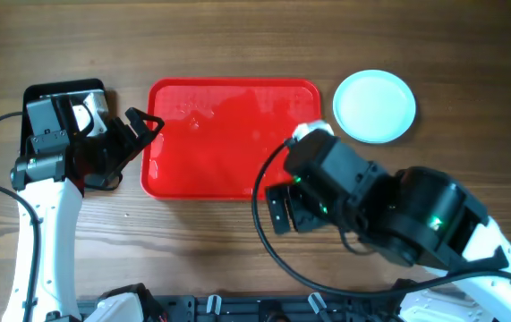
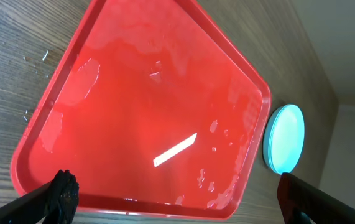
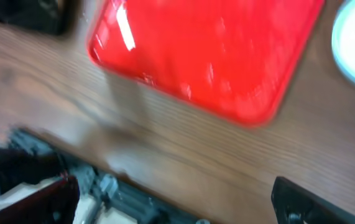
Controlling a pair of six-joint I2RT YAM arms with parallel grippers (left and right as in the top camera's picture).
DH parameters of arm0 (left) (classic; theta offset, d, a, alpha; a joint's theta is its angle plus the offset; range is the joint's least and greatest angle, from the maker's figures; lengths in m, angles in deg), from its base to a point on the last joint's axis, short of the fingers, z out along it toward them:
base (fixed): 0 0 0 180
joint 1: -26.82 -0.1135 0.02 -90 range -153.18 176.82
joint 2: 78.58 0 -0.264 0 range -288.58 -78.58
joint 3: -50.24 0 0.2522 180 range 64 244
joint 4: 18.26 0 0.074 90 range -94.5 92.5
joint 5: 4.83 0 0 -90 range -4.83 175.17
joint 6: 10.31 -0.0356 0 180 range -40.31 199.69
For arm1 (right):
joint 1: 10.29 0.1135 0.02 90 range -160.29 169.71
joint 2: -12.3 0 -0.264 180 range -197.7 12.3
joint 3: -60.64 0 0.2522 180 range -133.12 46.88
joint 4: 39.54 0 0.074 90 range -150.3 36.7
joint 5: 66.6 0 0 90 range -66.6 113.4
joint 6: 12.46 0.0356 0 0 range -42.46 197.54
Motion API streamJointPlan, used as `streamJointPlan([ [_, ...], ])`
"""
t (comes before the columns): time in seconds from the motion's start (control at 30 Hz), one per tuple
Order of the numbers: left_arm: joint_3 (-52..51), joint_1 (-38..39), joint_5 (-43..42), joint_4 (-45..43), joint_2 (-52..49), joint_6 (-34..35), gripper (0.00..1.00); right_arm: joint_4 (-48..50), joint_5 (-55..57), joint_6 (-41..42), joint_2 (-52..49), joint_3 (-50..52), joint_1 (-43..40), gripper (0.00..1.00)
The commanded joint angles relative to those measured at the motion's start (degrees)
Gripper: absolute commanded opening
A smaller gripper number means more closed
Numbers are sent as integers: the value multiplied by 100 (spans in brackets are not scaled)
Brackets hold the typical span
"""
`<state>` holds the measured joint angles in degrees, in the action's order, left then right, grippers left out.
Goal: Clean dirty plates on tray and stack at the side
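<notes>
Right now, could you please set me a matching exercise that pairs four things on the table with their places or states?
Things:
1. tray
2. plates
3. black tray
4. left tool

Places or states:
A. stacked, right of the red one
B. open, at the red one's left edge
C. red, mid-table
D. far left, partly under an arm

Pairs: 1-C; 2-A; 3-D; 4-B

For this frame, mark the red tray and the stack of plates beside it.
red tray point(image 1: 219, 143): overhead view, bare middle of its floor.
stack of plates point(image 1: 375, 105): overhead view, centre of the top plate.
</notes>
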<state>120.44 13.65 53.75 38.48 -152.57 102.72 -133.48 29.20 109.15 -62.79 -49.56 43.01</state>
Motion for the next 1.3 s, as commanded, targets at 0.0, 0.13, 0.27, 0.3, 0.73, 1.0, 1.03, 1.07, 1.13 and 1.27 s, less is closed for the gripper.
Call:
streamJointPlan([
  [0.0,-20,20,-46,-7,-33,-11,100,411,-131,-903,358,20,-581,100],
  [0.13,-20,20,-46,-7,-33,-11,100,588,-734,-922,662,20,-1593,100],
  [0.27,-20,20,-46,-7,-33,-11,100,695,-1274,-914,1019,87,-2765,100],
  [0.3,-20,20,-46,-7,-33,-11,100,734,-1388,-914,1169,186,-3029,100],
  [0.73,-20,20,-46,-7,-33,-11,100,3519,-2522,-1344,4616,4312,-4249,100],
  [1.0,-20,20,-46,-7,-33,-11,100,5469,-3073,-1233,6347,6579,-4468,100],
  [1.03,-20,20,-46,-7,-33,-11,100,5661,-3073,-1113,6481,6776,-4468,100],
  [1.07,-20,20,-46,-7,-33,-11,100,5840,-3073,-999,6588,6961,-4468,100],
  [1.13,-20,20,-46,-7,-33,-11,100,6159,-3073,-835,6717,7254,-4468,100],
  [1.27,-20,20,-46,-7,-33,-11,100,6767,-3073,-437,6793,7796,-4465,100],
])
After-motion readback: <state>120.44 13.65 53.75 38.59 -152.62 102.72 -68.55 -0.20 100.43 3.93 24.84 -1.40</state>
